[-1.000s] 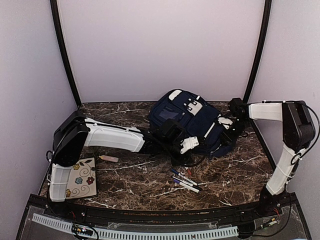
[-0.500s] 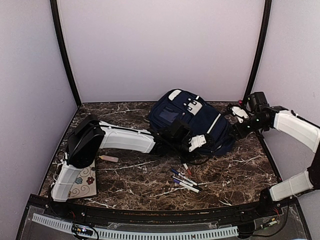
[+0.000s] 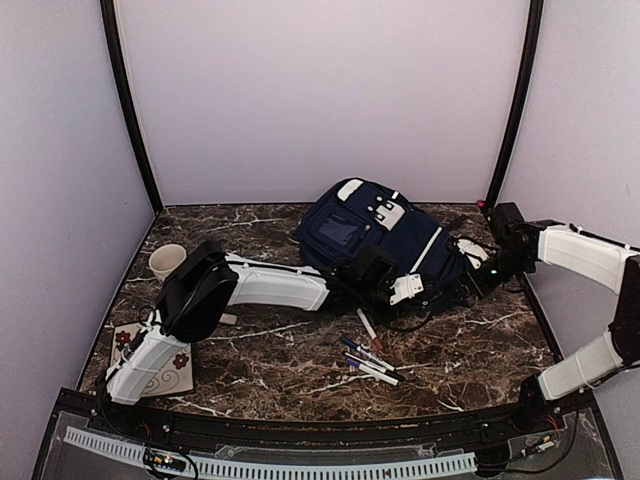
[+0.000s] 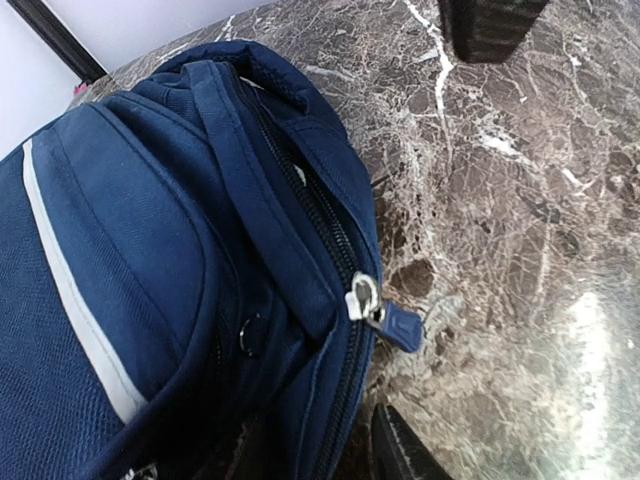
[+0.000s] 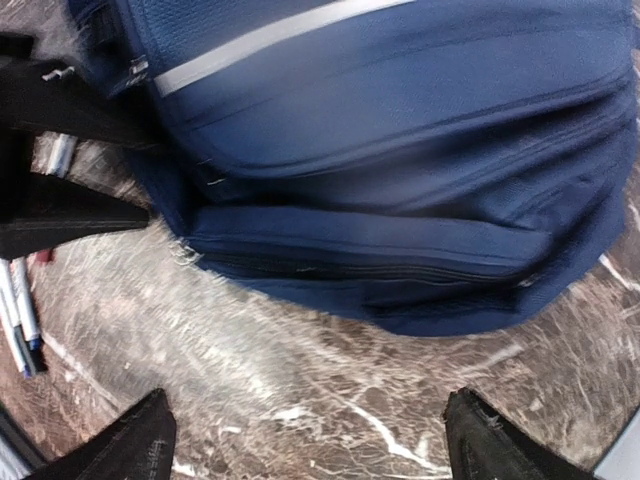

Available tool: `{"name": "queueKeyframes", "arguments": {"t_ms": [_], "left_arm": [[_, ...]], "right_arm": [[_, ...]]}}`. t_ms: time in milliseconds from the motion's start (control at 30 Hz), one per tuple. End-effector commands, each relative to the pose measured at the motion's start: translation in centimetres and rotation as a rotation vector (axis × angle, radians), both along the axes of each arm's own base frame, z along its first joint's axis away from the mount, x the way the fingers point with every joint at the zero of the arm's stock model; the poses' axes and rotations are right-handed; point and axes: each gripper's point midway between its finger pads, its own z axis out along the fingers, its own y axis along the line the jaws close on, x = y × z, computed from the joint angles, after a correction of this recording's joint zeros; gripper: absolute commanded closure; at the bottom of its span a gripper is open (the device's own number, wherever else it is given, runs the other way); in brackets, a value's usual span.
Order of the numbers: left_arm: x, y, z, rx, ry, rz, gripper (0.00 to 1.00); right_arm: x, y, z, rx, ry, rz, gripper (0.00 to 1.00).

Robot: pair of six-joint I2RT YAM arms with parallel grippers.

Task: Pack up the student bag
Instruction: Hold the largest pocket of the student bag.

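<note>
Surface: dark veined marble table (image 3: 250,345), closed in by pale lilac walls.
Bag: the student bag (image 3: 385,240) lies flat toward the rear, right of centre, pockets facing up.
Done: nothing can be seen to be packed. The zip by the left wrist camera may be slightly parted, and its pull (image 4: 385,318) hangs free.
Left to do: by my reading, most of it. The pens (image 3: 370,362) lie loose just in front of the bag, and a flowered notebook (image 3: 165,375) sits at the near left.
Cup: a pale cup (image 3: 166,262) stands well apart at the far left. Whether it belongs in the bag is unclear.
Left gripper (image 3: 405,290): at the bag's near edge. It is partly open.
Right gripper (image 5: 305,440): beside the bag's right side, released, with only bare marble between the fingers.
Hidden: the bag's inside cannot be seen. The left arm covers part of the notebook. The right wrist view is blurred.
</note>
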Motion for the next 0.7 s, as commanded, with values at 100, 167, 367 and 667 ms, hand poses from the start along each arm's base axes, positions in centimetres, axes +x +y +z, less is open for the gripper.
{"name": "queueKeyframes", "arguments": {"t_ms": [100, 167, 367, 667], "left_arm": [[1.3, -0.5, -0.5, 0.022, -0.068, 0.020, 0.69], [1.5, -0.5, -0.5, 0.021, -0.074, 0.026, 0.73], [1.4, -0.8, 0.0, -0.008, -0.041, 0.038, 0.90], [-0.7, -3.2, 4.8, -0.246, 0.225, 0.048, 1.00]], "right_arm": [[-0.9, 1.5, 0.2, 0.074, 0.075, 0.071, 0.26], [-1.1, 1.6, 0.1, 0.077, 0.079, 0.078, 0.30], [-1.4, 2.4, -0.1, 0.123, 0.083, 0.101, 0.35], [-0.7, 3.8, -0.9, 0.200, 0.100, 0.115, 0.40]]}}
